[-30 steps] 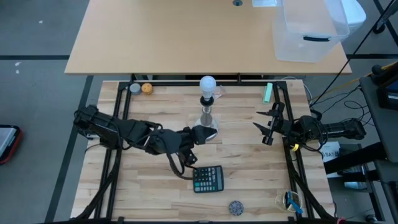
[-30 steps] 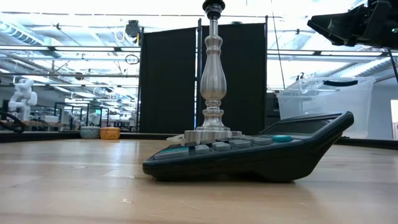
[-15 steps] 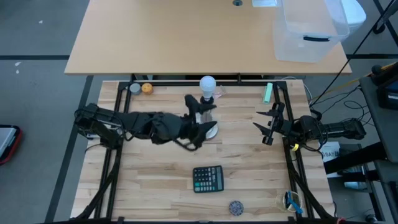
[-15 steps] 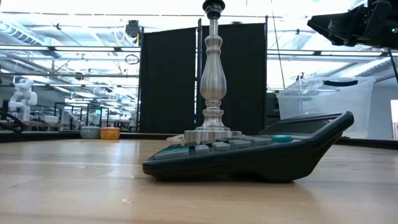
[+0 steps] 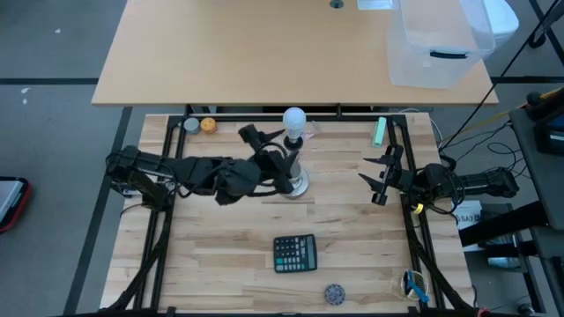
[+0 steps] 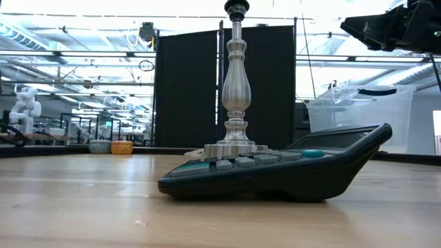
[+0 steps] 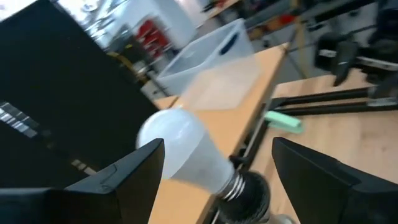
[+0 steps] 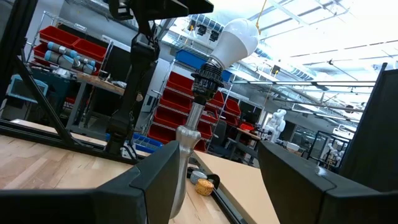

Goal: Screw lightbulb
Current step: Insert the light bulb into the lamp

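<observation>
The lightbulb [image 5: 294, 119] is a frosted white globe whose screw base sits in the dark socket on top of the silver stand [image 5: 298, 183]. The stand rises upright from its round base at the table's middle. My left gripper [image 5: 271, 148] is open, level with the bulb and just to its left. In the left wrist view the lightbulb [image 7: 180, 146] shows between and beyond the two fingers. My right gripper [image 5: 379, 176] waits open at the table's right side, and its wrist view shows the lightbulb [image 8: 236, 38] on the stand [image 8: 193, 124].
A dark calculator [image 5: 295, 254] lies near the table's front middle and fills the low view in front of the stand [image 6: 236, 83]. A short orange cylinder [image 5: 209, 125] and a green object [image 5: 379, 132] lie at the far edge. A clear bin [image 5: 436, 44] stands on the table beyond.
My left gripper has swung toward the table's far edge and slightly up, level with the bulb. It has also rolled about its own axis. The bulb, stand and calculator have stayed where they were.
</observation>
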